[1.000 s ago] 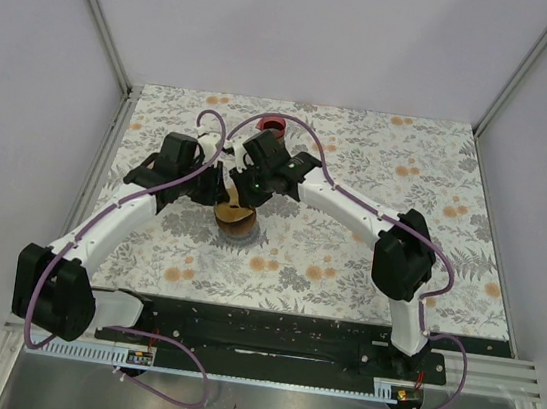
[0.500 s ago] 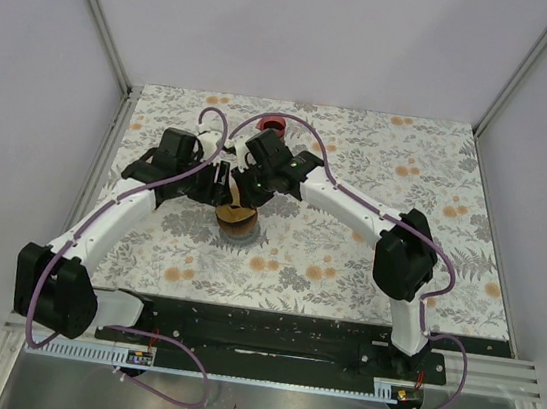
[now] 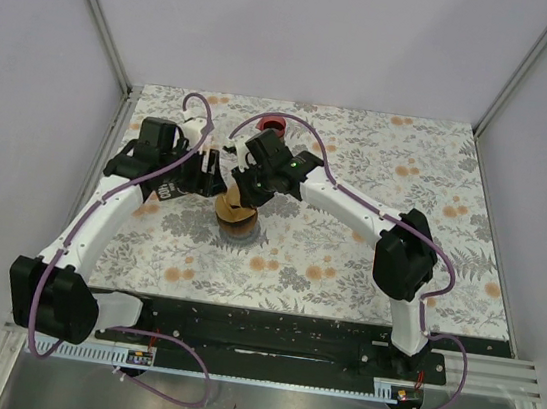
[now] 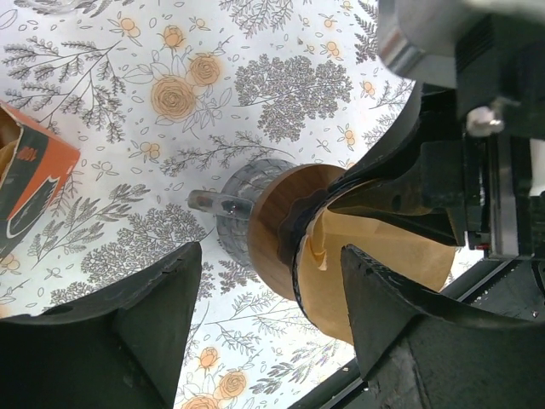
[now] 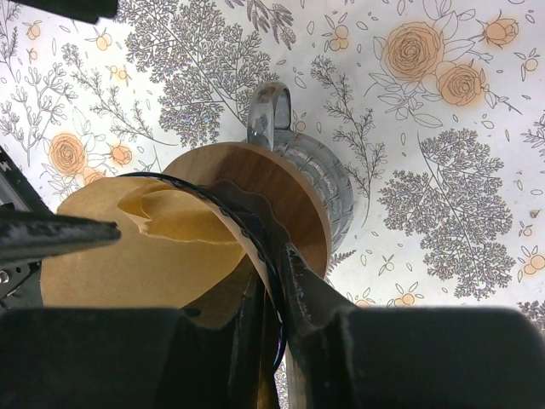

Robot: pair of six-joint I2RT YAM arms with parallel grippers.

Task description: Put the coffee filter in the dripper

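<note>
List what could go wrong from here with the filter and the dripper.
1. The right gripper pinches the filter edge against the dripper rim. Pulling away before it opens could drag the filter out or tip the dripper.
2. The filter looks creased and lopsided, bulging past the rim, so it may spring up once released.
3. The left gripper is open beside the dripper. A stray move could knock it.

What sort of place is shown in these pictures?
Probably a robot lab test cell, not a kitchen: plain walls on metal posts enclose a floral-cloth table, and two arms are bolted to its near rail.
</note>
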